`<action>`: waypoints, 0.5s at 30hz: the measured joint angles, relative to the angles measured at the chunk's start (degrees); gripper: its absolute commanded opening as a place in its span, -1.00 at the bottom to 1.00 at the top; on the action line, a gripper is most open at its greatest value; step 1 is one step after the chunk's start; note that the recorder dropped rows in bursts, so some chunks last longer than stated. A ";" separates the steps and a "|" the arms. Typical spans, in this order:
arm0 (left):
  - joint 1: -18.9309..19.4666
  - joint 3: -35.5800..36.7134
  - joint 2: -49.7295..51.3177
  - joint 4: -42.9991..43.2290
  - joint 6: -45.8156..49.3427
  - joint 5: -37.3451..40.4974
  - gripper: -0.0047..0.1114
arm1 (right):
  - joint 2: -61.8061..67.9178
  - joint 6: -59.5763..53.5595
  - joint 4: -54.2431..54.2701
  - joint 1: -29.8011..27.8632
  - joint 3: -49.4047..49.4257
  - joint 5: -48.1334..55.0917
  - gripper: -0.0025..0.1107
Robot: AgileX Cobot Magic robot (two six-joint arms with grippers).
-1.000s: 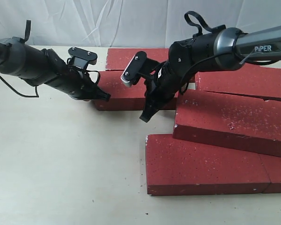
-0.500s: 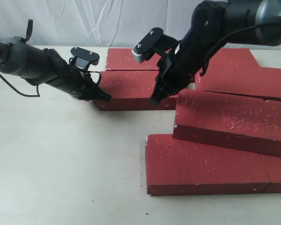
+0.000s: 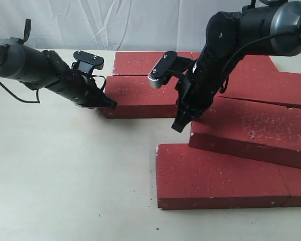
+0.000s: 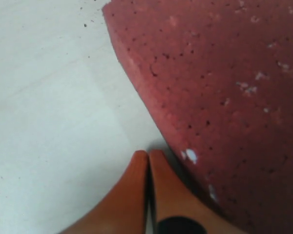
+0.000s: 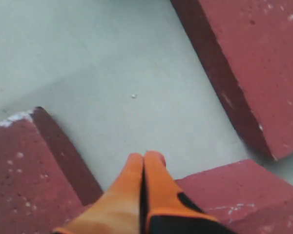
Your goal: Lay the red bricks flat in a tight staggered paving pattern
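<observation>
Exterior view: the red bricks (image 3: pixel 271 83) lie on the counter (image 3: pixel 65 175). One skewed brick (image 3: pixel 251 133) sits askew, its near edge lapping over the far edge of the front brick (image 3: pixel 215 178). Left of the skewed brick lies a flat brick (image 3: pixel 138 95). The right gripper (image 3: pixel 176 127) points down just off the skewed brick's left end, jaws together and holding nothing; I cannot tell whether it touches. The left gripper (image 3: pixel 112 104) is well left of the skewed brick, at the flat brick's other end.

Left wrist view: the left gripper (image 4: pixel 147 155) has its orange jaws pressed together and empty. It sits right beside a brick's (image 4: pixel 224 97) edge, over bare counter (image 4: pixel 49 97).

Right wrist view: the right gripper (image 5: pixel 145 157) has its jaws together and empty, over a bare patch of counter (image 5: pixel 112 73). Three brick corners close in around that patch.
</observation>
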 measured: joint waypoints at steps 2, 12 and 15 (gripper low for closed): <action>0.00 0.00 0.00 0.00 0.00 0.00 -0.92 | -0.12 2.67 -2.92 0.00 0.00 0.25 -0.97; 0.00 0.00 0.00 0.12 0.00 0.12 -0.92 | -1.69 13.13 -13.91 0.00 0.26 5.70 -0.97; 0.00 0.00 0.00 0.12 0.00 0.12 -0.92 | -1.69 15.57 -17.44 0.00 0.61 5.64 -0.97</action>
